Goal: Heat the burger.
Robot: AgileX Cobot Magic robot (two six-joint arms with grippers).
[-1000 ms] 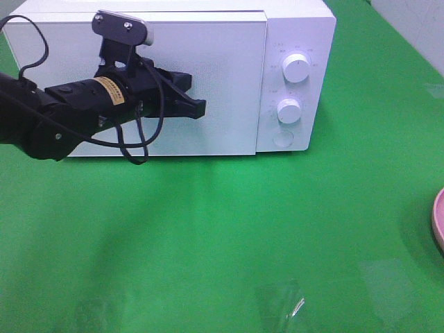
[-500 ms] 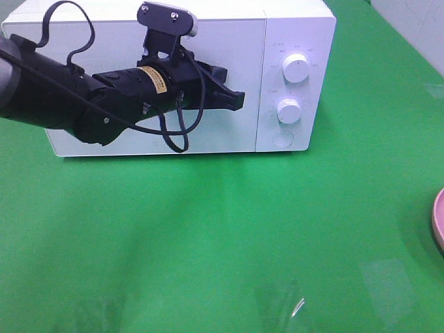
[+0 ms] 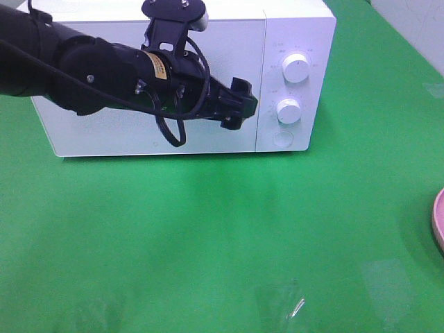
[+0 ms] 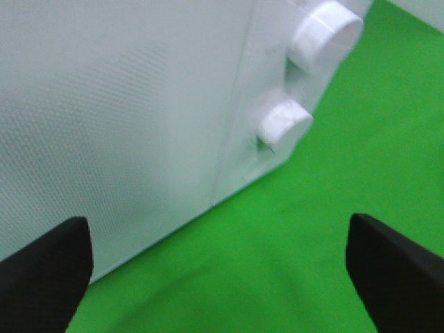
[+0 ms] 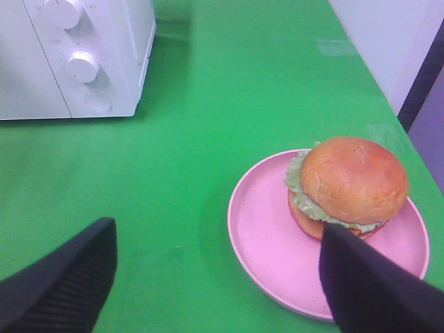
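Your left gripper hangs spread wide before the closed microwave door, near its 2 knobs. Your right gripper is spread too, empty, above the burger sitting on its pink plate on the green surface.

Open green table lay before the microwave, nothing standing on it there. My left gripper hung at the shut door, knobs beside it. Near the table's right edge, the plate with the burger lay below my right gripper.
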